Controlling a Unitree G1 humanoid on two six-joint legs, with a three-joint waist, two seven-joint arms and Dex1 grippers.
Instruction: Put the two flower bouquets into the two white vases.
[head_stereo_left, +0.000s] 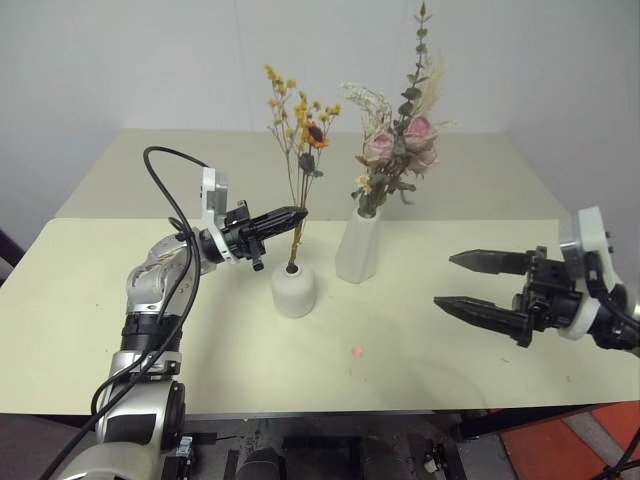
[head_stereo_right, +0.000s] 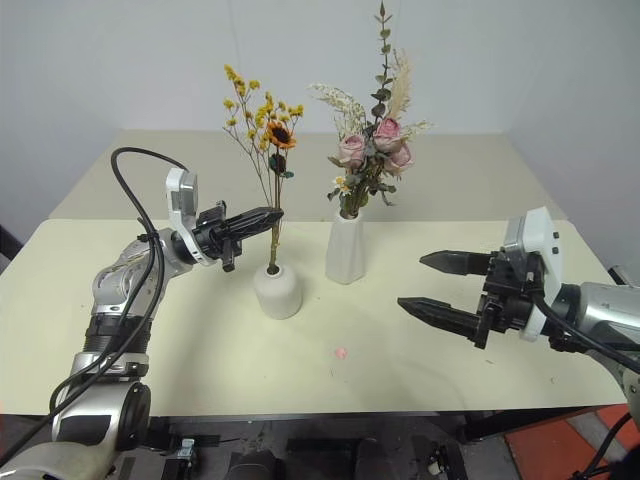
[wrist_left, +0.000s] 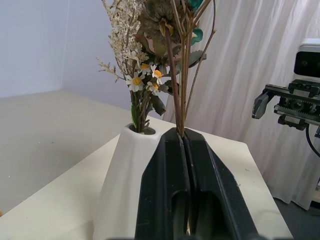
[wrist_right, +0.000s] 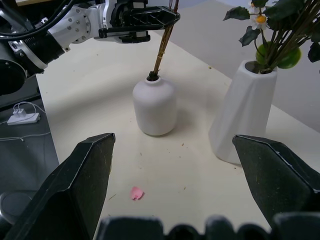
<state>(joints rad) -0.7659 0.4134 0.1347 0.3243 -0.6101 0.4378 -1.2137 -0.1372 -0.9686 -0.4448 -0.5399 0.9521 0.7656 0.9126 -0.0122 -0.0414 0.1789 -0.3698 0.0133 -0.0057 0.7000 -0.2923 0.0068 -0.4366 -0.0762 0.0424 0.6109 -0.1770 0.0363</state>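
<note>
Both bouquets are in, by the look of it! The pink rose bunch (head_stereo_left: 400, 140) stands upright in the tall tapered white vase (head_stereo_left: 359, 245) near the middle of the cream table (head_stereo_left: 520, 370), nothing touching it. Just beside it, the thin yellow-orange dried spray (head_stereo_left: 298, 120) has its stems down the small top hole of the squat dome-shaped vase (head_stereo_left: 295, 290). The left gripper (head_stereo_left: 295, 215) is pinched tight on those stems a little above the vase mouth, reaching in from the side. Over on the right, the right gripper (head_stereo_left: 470, 282) hangs well apart from both vases, jaws spread wide and holding nothing. A small pink petal (head_stereo_left: 357, 351) lies on the table in front of the vases. What's left, I'd judge: the left gripper lets go and backs off without dragging the spray out
</note>
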